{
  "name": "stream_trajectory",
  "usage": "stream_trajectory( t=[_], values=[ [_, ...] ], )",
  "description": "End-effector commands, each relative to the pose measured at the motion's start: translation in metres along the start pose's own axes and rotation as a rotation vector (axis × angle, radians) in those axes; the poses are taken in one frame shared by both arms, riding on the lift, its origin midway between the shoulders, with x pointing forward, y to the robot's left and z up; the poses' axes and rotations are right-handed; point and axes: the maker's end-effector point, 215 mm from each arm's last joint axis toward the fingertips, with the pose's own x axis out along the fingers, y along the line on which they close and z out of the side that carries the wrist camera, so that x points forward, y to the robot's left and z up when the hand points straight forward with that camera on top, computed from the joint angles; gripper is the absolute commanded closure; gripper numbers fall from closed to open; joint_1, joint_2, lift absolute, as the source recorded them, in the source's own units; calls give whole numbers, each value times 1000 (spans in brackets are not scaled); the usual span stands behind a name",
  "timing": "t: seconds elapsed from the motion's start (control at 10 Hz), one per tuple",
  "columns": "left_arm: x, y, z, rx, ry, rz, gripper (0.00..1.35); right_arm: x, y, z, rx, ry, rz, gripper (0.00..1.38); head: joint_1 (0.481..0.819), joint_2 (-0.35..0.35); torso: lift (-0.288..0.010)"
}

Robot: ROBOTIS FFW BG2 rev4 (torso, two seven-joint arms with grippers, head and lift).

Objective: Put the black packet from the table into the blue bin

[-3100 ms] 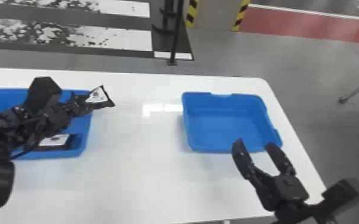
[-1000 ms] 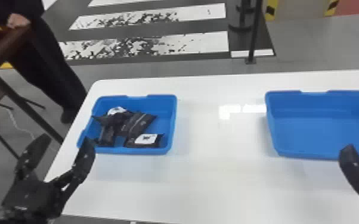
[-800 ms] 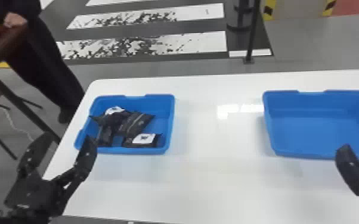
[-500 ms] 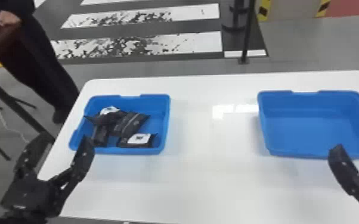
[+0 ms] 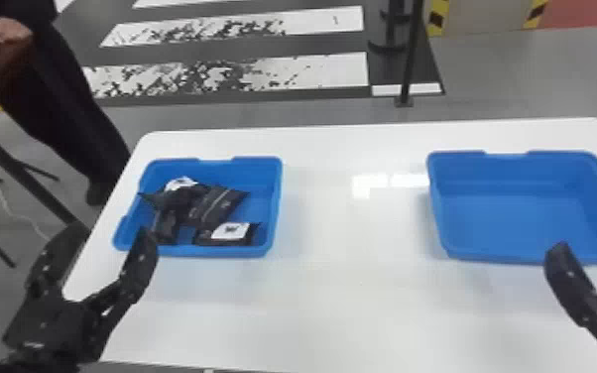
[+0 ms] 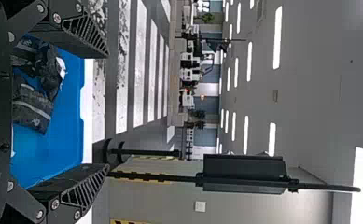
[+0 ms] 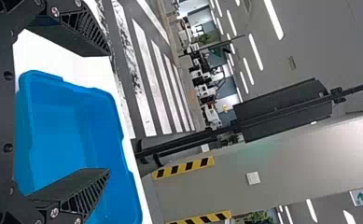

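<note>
Flanking open tabletop [image 5: 357, 297], edges of blue bins [image 5: 510, 257]

Open lane over table [image 5: 352, 307] between left bin [image 5: 273, 213] and right bin [image 5: 510, 198]; raised walls [image 5: 525, 257] block sideways entry; both open from above, packets [image 5: 218, 206] piled in left.

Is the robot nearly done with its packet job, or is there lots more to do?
It looks nearly done. Black packets already lie in the left blue bin, though I can't tell which one the job means. Nothing is in hand: the left gripper and right gripper are both open, holding nothing. If the job's packet is in that pile, probably no packet moving is left.
</note>
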Motion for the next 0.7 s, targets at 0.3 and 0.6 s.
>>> stream_trajectory(
  t=[0.3, 0.6],
  values=[
    [2, -6, 0, -10, -1, -16, 205, -1, 0, -1, 1, 4, -2, 131, 695, 133, -110],
    [2, -6, -1, -13, 1, -15, 205, -1, 0, -2, -1, 4, -2, 131, 695, 130, -110]
  ],
)
